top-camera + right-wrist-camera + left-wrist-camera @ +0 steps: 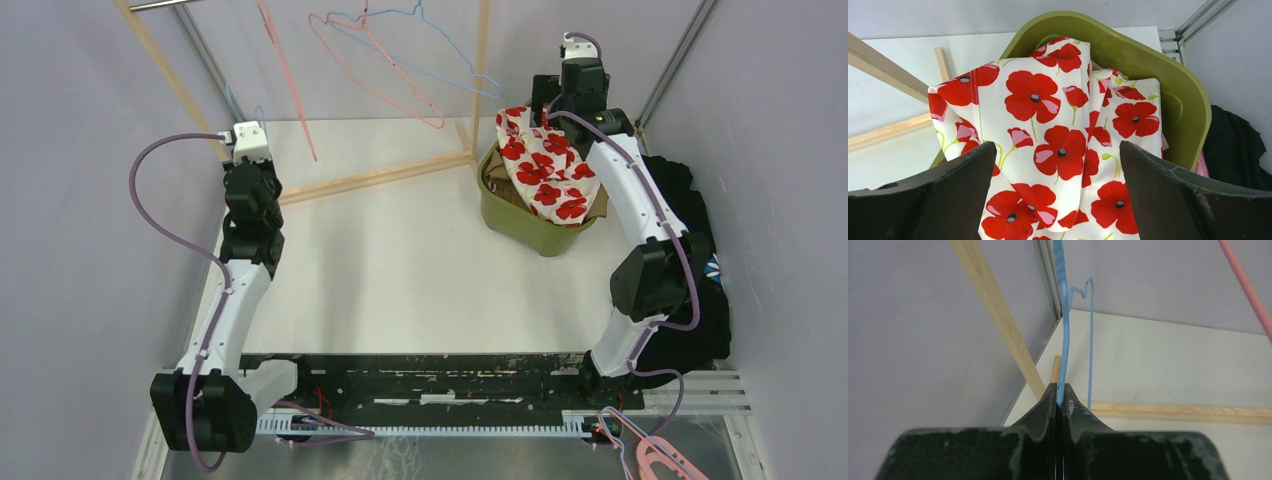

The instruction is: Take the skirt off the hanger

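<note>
The poppy skirt [1048, 115] lies in the green bin [1178, 90], just below my right gripper [1055, 160], whose fingers are wide open and hold nothing (my left gripper [1060, 395], well away, pinches the blue hanger [1064, 340]).

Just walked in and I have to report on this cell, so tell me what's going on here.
The left hand is shut on the wire of a blue hanger beside the wooden rack. The red-poppy skirt is on no hanger: it lies bunched in the green bin at the far right, draped over its rim. The right hand hangs open just above the skirt, jaws spread wide, not gripping it. So the removal looks done.
</note>
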